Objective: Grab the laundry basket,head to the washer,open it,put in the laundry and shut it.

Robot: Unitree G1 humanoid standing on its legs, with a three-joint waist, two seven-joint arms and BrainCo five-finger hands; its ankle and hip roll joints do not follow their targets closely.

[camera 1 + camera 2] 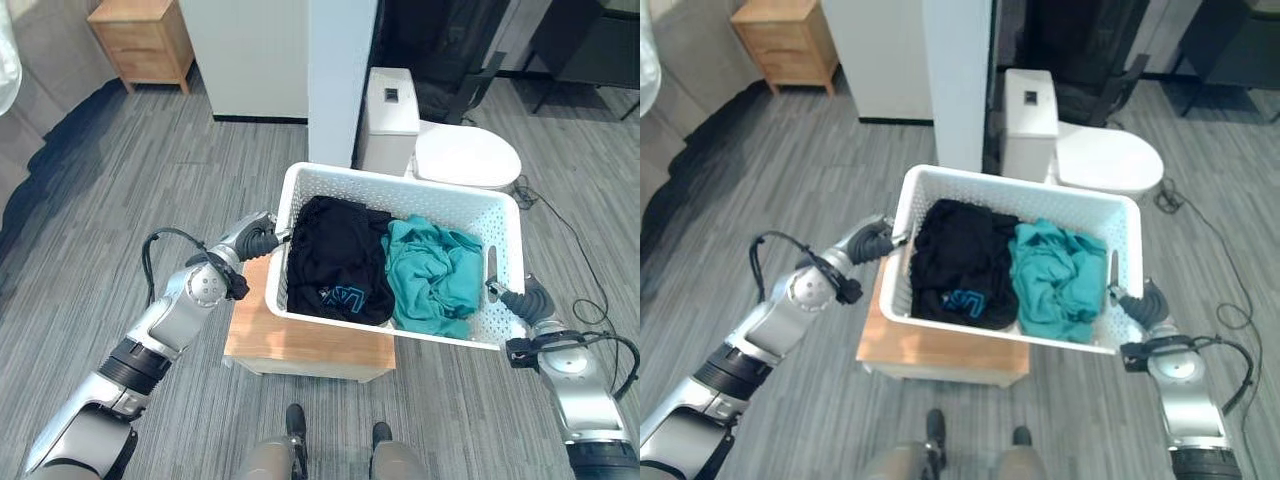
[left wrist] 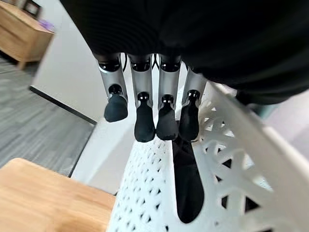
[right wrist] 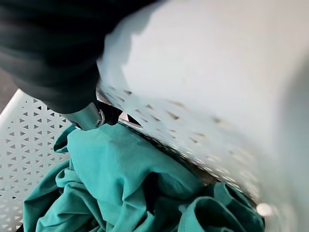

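**Left eye view: basket over the stool, a hand at each end wall**

Item 1. Laundry basket (image 1: 400,195): white, perforated plastic, rectangular. I see it over a low wooden stool (image 1: 300,345), its near long wall above the stool's top; I cannot tell whether it rests there or is lifted clear.

Item 2. Contents: a black garment (image 1: 335,258) with a blue print fills the half of the basket on the robot's left; a teal garment (image 1: 432,275) lies bunched in the half on the robot's right. The two touch along the middle.

Item 3. Left hand (image 1: 258,240): at the basket's left end wall, level with the rim. In the left wrist view its fingers (image 2: 145,121) hang in a row, bent down just beside the perforated wall and the handle slot (image 2: 187,188). I cannot tell whether they grip the rim or only lie against it.

Item 4. Right hand (image 1: 525,300): at the basket's right end wall, near the handle slot there. In the right wrist view one finger (image 3: 89,117) reaches over the wall to the inside, just above the teal cloth. The other fingers are hidden by the wall, so I cannot tell how the hand is set.

Item 5. Surroundings: grey plank floor (image 1: 150,180); a white toilet (image 1: 465,155) just beyond the basket's far wall; a white wall panel (image 1: 340,70) beside it; a wooden nightstand (image 1: 142,40) well apart at the far left.
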